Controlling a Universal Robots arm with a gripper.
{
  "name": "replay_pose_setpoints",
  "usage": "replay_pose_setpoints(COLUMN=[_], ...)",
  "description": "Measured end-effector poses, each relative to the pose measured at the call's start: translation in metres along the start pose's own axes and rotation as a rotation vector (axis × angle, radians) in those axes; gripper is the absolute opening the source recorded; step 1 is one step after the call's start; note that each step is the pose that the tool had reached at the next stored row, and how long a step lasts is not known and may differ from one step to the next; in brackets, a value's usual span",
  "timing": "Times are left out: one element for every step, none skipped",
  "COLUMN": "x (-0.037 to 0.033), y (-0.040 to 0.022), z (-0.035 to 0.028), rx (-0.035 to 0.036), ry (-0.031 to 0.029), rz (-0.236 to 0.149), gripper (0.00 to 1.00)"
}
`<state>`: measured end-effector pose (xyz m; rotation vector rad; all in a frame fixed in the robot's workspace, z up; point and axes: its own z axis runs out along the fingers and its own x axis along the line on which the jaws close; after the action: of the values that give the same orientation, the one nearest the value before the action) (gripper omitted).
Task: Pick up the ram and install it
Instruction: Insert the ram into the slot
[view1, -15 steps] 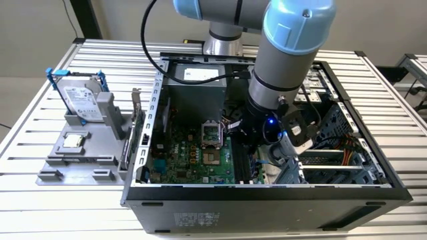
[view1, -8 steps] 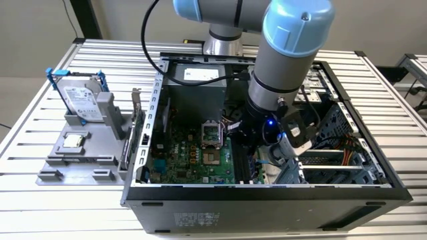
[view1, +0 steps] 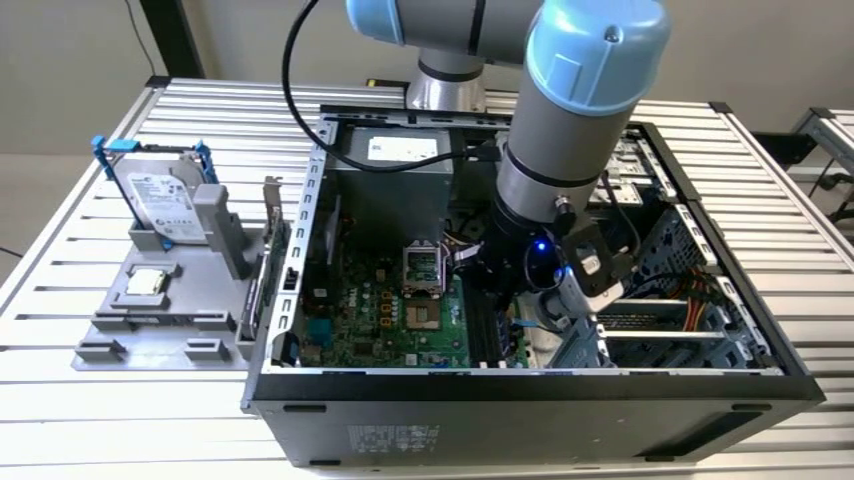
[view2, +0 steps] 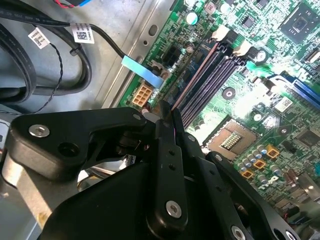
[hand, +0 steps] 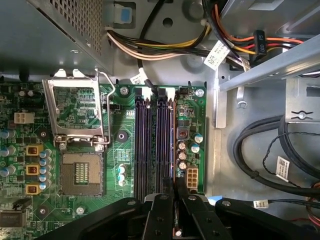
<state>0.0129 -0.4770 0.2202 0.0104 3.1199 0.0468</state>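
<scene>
In the exterior view my gripper (view1: 505, 300) is down inside the open computer case, over the motherboard's black memory slots (view1: 489, 325). Both wrist views show its black fingers (view2: 161, 131) pressed close together on a thin dark strip seen edge-on, which I take for the ram (view2: 194, 77). The strip runs along the memory slot (hand: 170, 145) nearest the board's edge. My gripper (hand: 172, 189) sits near the middle of that slot, and I cannot tell how deep the strip sits. The neighbouring slots (hand: 145, 140) hold nothing.
An open processor socket (hand: 82, 172) with its raised metal frame lies beside the slots. Cable bundles (hand: 265, 165) and the drive cage (view1: 667, 320) crowd the case's other side. On the exterior view's left, a grey fixture (view1: 154, 325) carries a blue-framed hard drive (view1: 163, 200) and a square chip (view1: 144, 283).
</scene>
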Motion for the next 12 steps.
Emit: replay_pose_setpoints(x=[0.0,0.0,0.0001,0.0002,0.0002,0.0002,0.0002,0.0002,0.0002,0.0002,0.0003,0.0005], y=[0.0,-0.0001,-0.0002,-0.0002,-0.0001,-0.0001,-0.0001,-0.0001,-0.0001,-0.0001,-0.0001,-0.0001], z=[0.0,0.0001,0.0002,0.0003,0.0005,0.0007,0.0009,0.001,0.0011,0.0011,0.0011,0.0011], rx=[0.0001,0.0002,0.0004,0.0005,0.0007,0.0009,0.0012,0.0014,0.0015,0.0015,0.0015,0.0015], ry=[0.0001,0.0002,0.0003,0.0005,0.0006,0.0006,0.0007,0.0008,0.0009,0.0009,0.0008,0.0008], rz=[0.0,0.0,0.0,0.0,0.0,0.0,0.0,0.0,0.0,0.0,0.001,0.001], gripper=[0.0,0.0,0.0,0.0,0.0,0.0,0.0,0.0,0.0,0.0,0.0,0.0])
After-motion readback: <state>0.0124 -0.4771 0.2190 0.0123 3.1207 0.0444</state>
